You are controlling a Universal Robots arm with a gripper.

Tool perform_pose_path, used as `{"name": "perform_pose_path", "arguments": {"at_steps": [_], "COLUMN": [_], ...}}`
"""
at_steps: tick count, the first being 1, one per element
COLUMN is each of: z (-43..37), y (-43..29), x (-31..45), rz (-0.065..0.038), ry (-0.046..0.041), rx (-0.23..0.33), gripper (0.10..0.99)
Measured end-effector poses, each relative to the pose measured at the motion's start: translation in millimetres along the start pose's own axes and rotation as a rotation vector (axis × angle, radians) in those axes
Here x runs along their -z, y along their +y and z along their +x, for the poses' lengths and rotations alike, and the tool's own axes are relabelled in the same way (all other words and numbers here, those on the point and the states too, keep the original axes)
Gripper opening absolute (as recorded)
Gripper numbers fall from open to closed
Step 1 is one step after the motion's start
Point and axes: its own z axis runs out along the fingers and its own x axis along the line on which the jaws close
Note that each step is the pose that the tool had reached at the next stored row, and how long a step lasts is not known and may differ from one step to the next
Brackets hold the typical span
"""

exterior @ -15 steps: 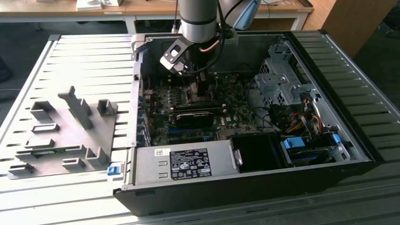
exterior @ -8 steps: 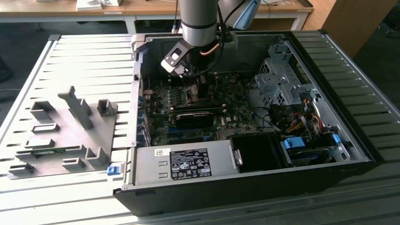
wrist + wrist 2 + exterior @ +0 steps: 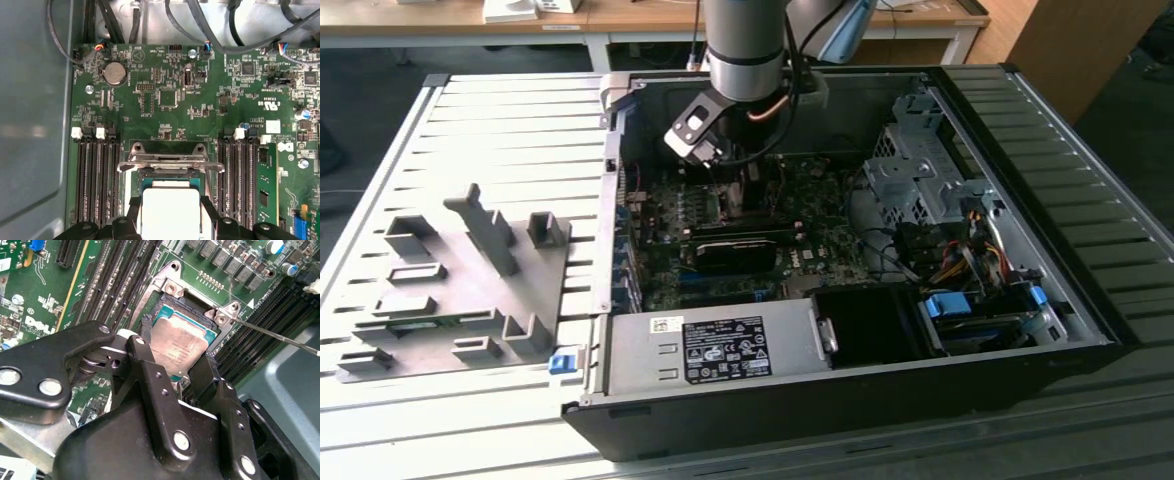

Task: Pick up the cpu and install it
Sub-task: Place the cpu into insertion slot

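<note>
The cpu, a flat square chip with a shiny silver top, hangs level right over the open motherboard socket. I cannot tell whether it touches the socket. My gripper is shut on it, with the black fingers pressed to two opposite edges. In the exterior view the gripper reaches down into the open computer case, above the dark socket area.
The socket's thin lever rod sticks out beside it. Black memory slots flank the socket and a green memory stick stands in one. Cables, a drive cage and a power supply crowd the case. A grey fixture lies outside.
</note>
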Motion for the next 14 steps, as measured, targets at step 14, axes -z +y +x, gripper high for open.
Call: {"name": "perform_pose_path", "arguments": {"at_steps": [14], "z": [0.0], "y": [1.2], "x": [-12.1], "rz": [0.009], "ry": [0.0007], "rx": [0.0], "gripper": [0.545]}}
